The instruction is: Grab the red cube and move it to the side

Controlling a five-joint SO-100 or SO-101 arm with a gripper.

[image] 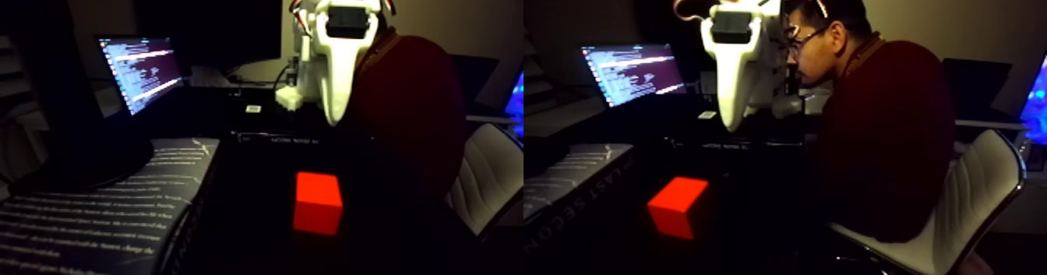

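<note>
Red-orange matte cube (318, 203) sits on the dark table, below our white plastic gripper (335, 111) and nearer the camera, well apart from it. We cannot tell whether the jaws are parted or closed; nothing is held. We judge the approach is in hand: next we must descend, straddle the cube, then clamp.

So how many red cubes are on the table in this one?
1. The red cube sits on the dark table, in front of and below the white gripper; both halves of the picture show it. The dark surroundings could hide others.
</note>
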